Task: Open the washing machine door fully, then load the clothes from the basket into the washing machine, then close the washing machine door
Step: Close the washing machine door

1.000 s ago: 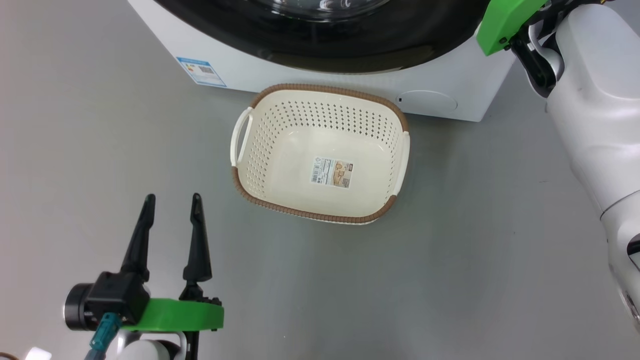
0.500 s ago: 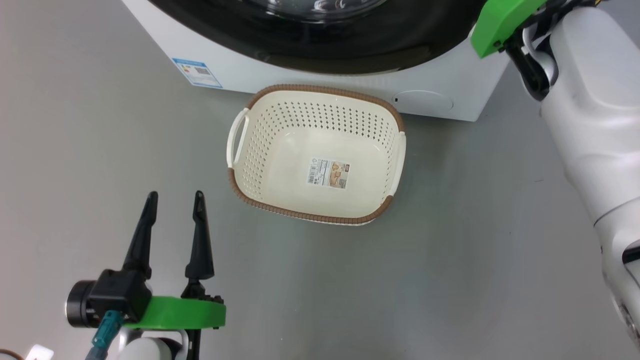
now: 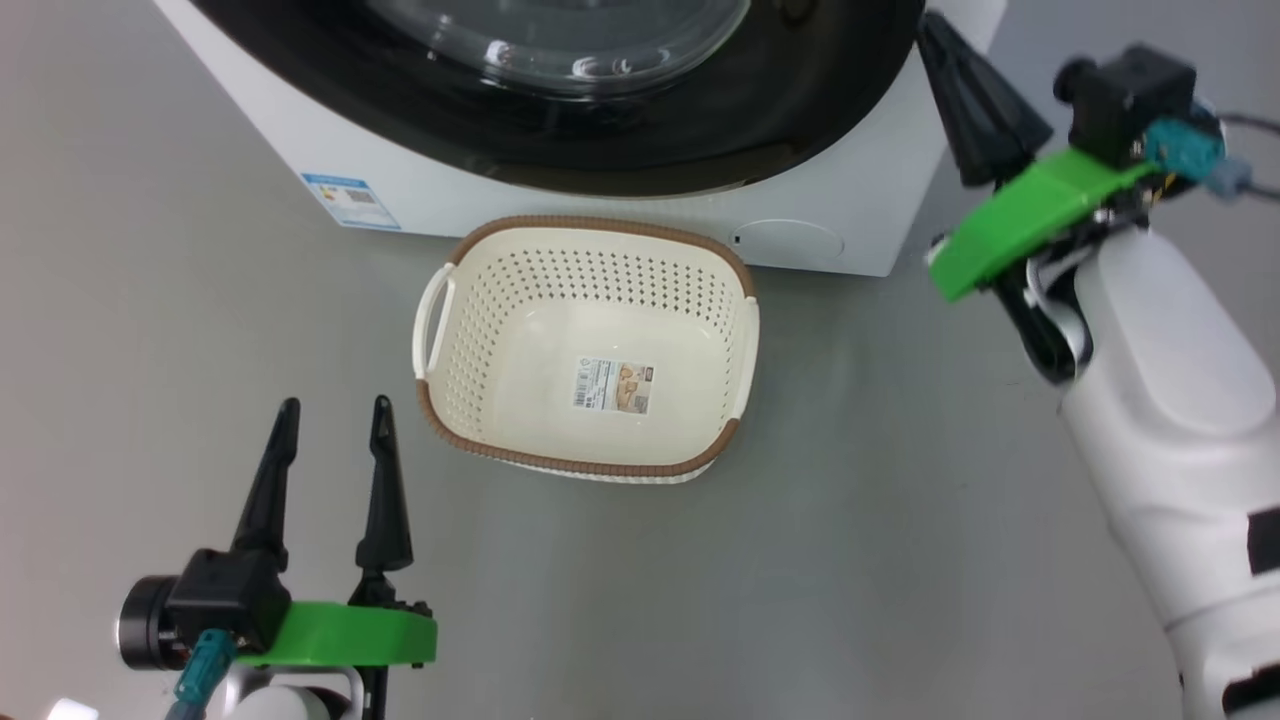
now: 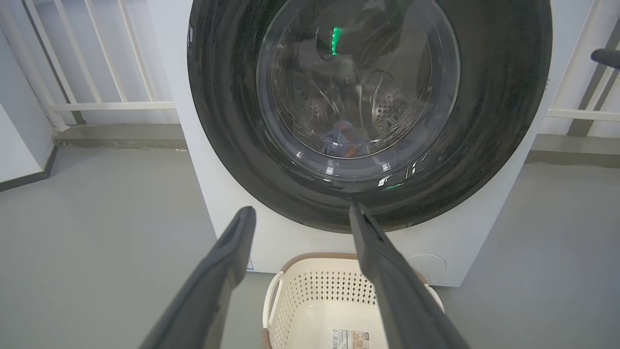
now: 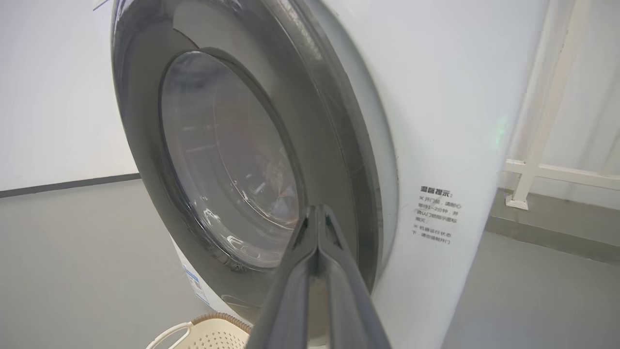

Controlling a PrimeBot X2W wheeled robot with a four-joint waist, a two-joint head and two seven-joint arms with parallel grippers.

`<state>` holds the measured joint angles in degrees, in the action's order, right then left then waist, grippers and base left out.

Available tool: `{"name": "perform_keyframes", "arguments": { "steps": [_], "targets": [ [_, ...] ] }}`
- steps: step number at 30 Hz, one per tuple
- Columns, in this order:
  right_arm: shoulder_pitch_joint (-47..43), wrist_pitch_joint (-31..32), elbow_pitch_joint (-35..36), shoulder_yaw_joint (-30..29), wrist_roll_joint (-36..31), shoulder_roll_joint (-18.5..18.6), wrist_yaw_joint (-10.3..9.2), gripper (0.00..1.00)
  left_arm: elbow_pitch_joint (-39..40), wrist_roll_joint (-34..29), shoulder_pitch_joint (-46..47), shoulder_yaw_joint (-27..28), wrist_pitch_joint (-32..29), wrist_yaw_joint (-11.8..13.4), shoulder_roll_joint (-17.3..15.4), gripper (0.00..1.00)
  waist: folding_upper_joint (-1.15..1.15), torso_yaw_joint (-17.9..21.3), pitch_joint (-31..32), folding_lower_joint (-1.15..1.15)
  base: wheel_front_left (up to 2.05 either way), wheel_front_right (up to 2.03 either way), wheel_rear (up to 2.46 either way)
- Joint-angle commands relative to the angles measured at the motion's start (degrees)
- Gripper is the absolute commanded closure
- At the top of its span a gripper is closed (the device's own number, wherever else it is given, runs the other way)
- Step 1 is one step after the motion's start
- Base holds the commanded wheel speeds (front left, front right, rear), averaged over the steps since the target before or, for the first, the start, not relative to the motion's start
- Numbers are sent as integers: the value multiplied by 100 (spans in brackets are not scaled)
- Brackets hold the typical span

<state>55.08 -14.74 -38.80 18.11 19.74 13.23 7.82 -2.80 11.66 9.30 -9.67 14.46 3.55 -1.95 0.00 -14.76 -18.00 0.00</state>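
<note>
1. Washing machine point(image 3: 330, 140): white, standing on the grey floor point(image 3: 900, 500). Its door point(image 3: 800, 120) lies shut against the front.
2. Clothes point(image 4: 345, 140): a bluish bundle seen through the door glass, low in the drum.
3. Basket point(image 3: 600, 221): on the floor just in front of the machine, below the door, with a paper label point(image 3: 613, 386) showing on its bare bottom.
4. Left hand point(image 3: 335, 403): fingers spread wide, gripping nothing, over the floor left of the basket and pointing toward the machine.
5. Right hand point(image 5: 317, 209): fingers pressed together, gripping nothing, at the door's right rim. Whether it touches the rim cannot be told.
</note>
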Motion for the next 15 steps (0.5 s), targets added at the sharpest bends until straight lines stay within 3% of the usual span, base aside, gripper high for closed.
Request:
{"name": "perform_keyframes", "arguments": {
  "steps": [1, 2, 4, 6, 7, 15],
  "targets": [
    [-151, -26, 183, 38, -46, -92, -33, 85, 102, -73, -42, 212, 53, -49, -93, 0, 0, 111, 101, 0, 0, 0, 0],
    [-368, -26, 315, -5, -74, -83, -33, 68, 85, -79, -59, 226, 53, -61, -93, 0, 0, 146, 152, 0, 0, 0, 0],
    [-781, -26, 543, -89, -130, -84, -33, 52, 45, -96, -101, 242, 53, -85, -93, 0, 0, 212, 267, 0, 0, 0, 0],
    [-1162, -26, 734, -189, -182, -102, -33, 8, 14, -111, -148, 262, 53, -120, -93, 0, 0, 281, 360, 0, 0, 0, 0],
    [-1334, -26, 825, -249, -228, -106, -33, 0, -2, -119, -166, 268, 53, -136, -93, 0, 0, 312, 399, 0, 0, 0, 0],
    [-2557, -26, 1553, -880, -525, -264, -33, 0, -162, -123, -316, 341, 53, -267, -132, 0, 0, 552, 726, 0, 0, 0, 0]
  ]
}}
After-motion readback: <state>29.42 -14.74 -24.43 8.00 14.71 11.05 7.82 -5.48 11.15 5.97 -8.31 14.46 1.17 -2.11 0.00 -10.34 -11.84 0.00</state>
